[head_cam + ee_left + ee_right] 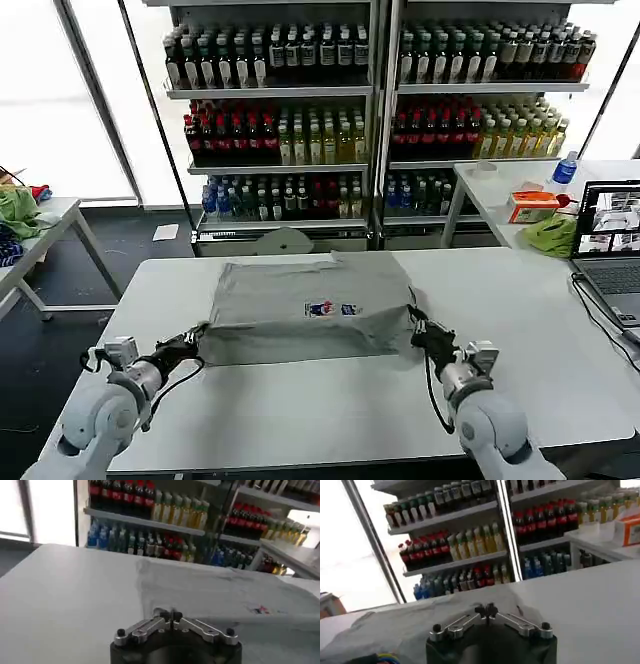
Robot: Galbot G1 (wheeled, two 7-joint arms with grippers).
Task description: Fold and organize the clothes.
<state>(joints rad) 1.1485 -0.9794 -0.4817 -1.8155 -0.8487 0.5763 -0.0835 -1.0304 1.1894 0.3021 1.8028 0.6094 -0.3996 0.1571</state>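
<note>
I see the shirt (300, 300) as soft, matt grey cloth, lightly creased, with a small printed patch on the chest. Under it my table (320, 410) looks smooth and white with a dull sheen. My left tool (172, 615) and right tool (489, 611) show brushed silvery metal links on glossy black housings, their tips pinched together on the fabric.

The head camera is looking forward and down from above the white table (330, 410), taking in both arms and the bottle shelves (375, 110) behind. Each wrist camera is sitting low, just behind its gripper, facing those shelves (all three are sharing the grey shirt (305, 305)).
</note>
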